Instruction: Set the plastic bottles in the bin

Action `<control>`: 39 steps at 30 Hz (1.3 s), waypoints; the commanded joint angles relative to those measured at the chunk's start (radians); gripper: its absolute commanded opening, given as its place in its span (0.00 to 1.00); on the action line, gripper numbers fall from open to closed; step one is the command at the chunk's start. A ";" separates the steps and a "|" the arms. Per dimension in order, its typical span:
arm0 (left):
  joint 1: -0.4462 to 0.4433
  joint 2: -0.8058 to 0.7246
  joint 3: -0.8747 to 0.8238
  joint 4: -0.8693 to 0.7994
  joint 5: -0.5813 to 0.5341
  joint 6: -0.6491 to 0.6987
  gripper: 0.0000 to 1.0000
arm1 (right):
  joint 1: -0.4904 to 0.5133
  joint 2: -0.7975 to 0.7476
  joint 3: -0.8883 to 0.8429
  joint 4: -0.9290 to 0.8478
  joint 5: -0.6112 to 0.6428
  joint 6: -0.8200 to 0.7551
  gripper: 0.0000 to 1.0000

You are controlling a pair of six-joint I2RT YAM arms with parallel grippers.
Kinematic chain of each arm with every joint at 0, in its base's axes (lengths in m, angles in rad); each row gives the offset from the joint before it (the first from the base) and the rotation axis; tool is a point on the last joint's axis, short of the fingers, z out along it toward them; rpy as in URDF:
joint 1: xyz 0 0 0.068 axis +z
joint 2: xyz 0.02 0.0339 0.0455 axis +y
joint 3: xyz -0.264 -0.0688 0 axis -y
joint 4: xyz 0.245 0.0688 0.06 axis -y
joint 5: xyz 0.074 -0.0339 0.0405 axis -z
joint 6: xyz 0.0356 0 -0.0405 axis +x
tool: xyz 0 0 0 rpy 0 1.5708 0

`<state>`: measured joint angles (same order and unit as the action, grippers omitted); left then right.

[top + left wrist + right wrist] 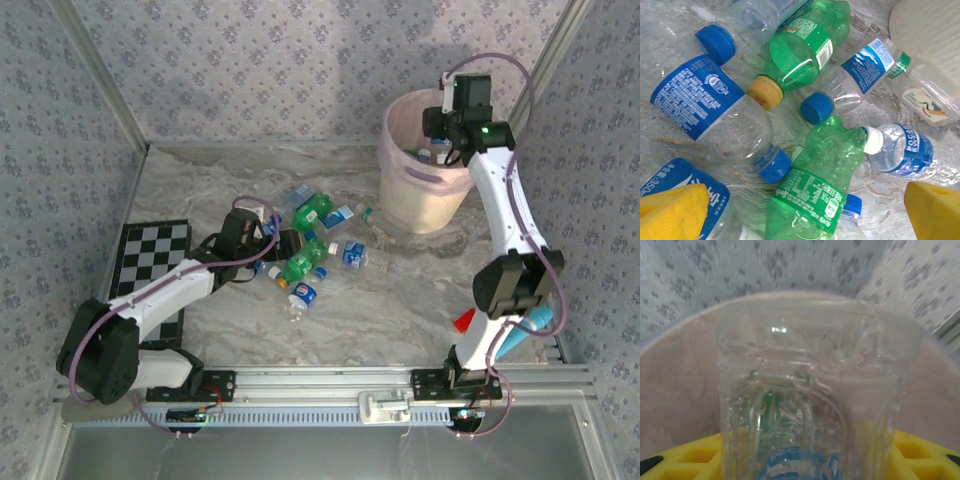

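Pink translucent bin (420, 205): stands on the marble table (400, 310). Right gripper (445, 150): directly above the bin's mouth, jaws clamped on a clear bottle (805, 390), with yellow fingers (690, 460) on either side of it. Loose bottles (315, 250): green and clear, heaped on the table left of the bin. Left gripper (285, 243): over that heap, jaws spread wide, holding nothing.
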<state>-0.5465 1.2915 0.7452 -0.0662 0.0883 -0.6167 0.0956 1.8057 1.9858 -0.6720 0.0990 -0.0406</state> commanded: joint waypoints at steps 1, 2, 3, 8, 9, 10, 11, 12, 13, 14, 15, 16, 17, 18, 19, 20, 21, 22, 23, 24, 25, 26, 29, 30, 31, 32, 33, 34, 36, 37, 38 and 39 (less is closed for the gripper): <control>-0.011 -0.029 0.039 -0.033 -0.028 0.027 1.00 | -0.002 0.080 0.116 -0.188 -0.067 0.032 0.52; -0.011 -0.029 0.038 -0.036 -0.033 0.028 1.00 | -0.002 0.108 0.144 -0.220 -0.069 0.034 0.52; -0.013 -0.031 0.038 -0.036 -0.033 0.028 1.00 | -0.001 0.130 0.165 -0.247 -0.068 0.039 0.52; -0.016 -0.035 0.036 -0.042 -0.047 0.031 1.00 | -0.002 0.202 0.225 -0.321 -0.067 0.045 0.53; -0.017 -0.035 0.038 -0.043 -0.048 0.032 1.00 | -0.002 0.209 0.230 -0.325 -0.066 0.045 0.54; -0.016 -0.035 0.039 -0.043 -0.048 0.032 1.00 | -0.001 0.214 0.232 -0.329 -0.067 0.047 0.55; -0.016 -0.034 0.040 -0.043 -0.048 0.032 1.00 | -0.002 0.217 0.234 -0.329 -0.067 0.048 0.56; -0.016 -0.034 0.041 -0.042 -0.049 0.032 1.00 | -0.002 0.219 0.233 -0.327 -0.068 0.050 0.57; -0.016 -0.034 0.042 -0.043 -0.049 0.032 1.00 | -0.001 0.219 0.234 -0.324 -0.067 0.050 0.58; -0.016 -0.032 0.042 -0.041 -0.050 0.032 1.00 | 0.000 0.219 0.234 -0.321 -0.068 0.051 0.59; -0.017 -0.032 0.041 -0.041 -0.050 0.031 1.00 | 0.000 0.218 0.235 -0.319 -0.067 0.051 0.61; -0.017 -0.032 0.040 -0.041 -0.051 0.031 1.00 | 0.001 0.219 0.236 -0.316 -0.068 0.053 0.62; -0.017 -0.031 0.040 -0.041 -0.051 0.029 1.00 | 0.001 0.218 0.239 -0.316 -0.068 0.054 0.64; -0.019 -0.031 0.040 -0.040 -0.051 0.029 1.00 | 0.003 0.218 0.242 -0.316 -0.068 0.053 0.65; -0.018 -0.031 0.040 -0.041 -0.052 0.029 1.00 | 0.004 0.219 0.244 -0.317 -0.067 0.053 0.67; -0.019 -0.031 0.040 -0.041 -0.052 0.029 1.00 | 0.004 0.218 0.250 -0.320 -0.064 0.053 0.69; -0.019 -0.033 0.039 -0.041 -0.052 0.029 1.00 | 0.007 0.217 0.252 -0.320 -0.062 0.053 0.72; -0.020 -0.034 0.038 -0.040 -0.052 0.030 1.00 | 0.010 0.215 0.255 -0.320 -0.057 0.052 0.78; -0.020 -0.035 0.038 -0.038 -0.051 0.031 1.00 | 0.012 0.210 0.253 -0.315 -0.051 0.051 0.83; -0.021 -0.037 0.037 -0.035 -0.051 0.032 1.00 | 0.014 0.204 0.253 -0.310 -0.046 0.050 0.88; -0.021 -0.041 0.034 -0.032 -0.051 0.034 1.00 | 0.019 0.195 0.247 -0.301 -0.035 0.047 0.95; -0.024 -0.043 0.033 -0.027 -0.051 0.035 1.00 | 0.024 0.181 0.238 -0.290 -0.024 0.045 1.00; -0.026 -0.049 0.029 -0.020 -0.057 0.035 1.00 | 0.045 0.133 0.208 -0.246 0.024 0.033 1.00; -0.027 -0.049 0.029 -0.020 -0.058 0.036 1.00 | 0.052 0.116 0.201 -0.235 0.044 0.028 1.00; -0.027 -0.049 0.029 -0.020 -0.060 0.037 1.00 | 0.064 0.098 0.192 -0.220 0.068 0.022 1.00; -0.029 -0.049 0.029 -0.018 -0.061 0.039 1.00 | 0.076 0.073 0.181 -0.204 0.093 0.014 1.00; -0.030 -0.048 0.028 -0.016 -0.061 0.043 1.00 | 0.089 0.052 0.169 -0.189 0.114 0.006 1.00; -0.032 -0.048 0.027 -0.014 -0.062 0.046 1.00 | 0.106 0.024 0.153 -0.164 0.138 -0.005 1.00; -0.038 -0.045 0.029 -0.012 -0.072 0.046 1.00 | 0.139 -0.029 0.116 -0.113 0.185 -0.028 1.00; -0.042 -0.044 0.028 -0.011 -0.075 0.048 1.00 | 0.160 -0.059 0.092 -0.083 0.209 -0.041 1.00; -0.045 -0.044 0.027 -0.007 -0.077 0.049 1.00 | 0.182 -0.090 0.064 -0.051 0.231 -0.053 1.00; -0.050 -0.044 0.024 -0.002 -0.079 0.051 1.00 | 0.202 -0.118 0.037 -0.019 0.246 -0.062 1.00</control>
<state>-0.5842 1.2629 0.7547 -0.1009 0.0284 -0.5869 0.2523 1.7798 2.0647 -0.8047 0.2527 -0.0505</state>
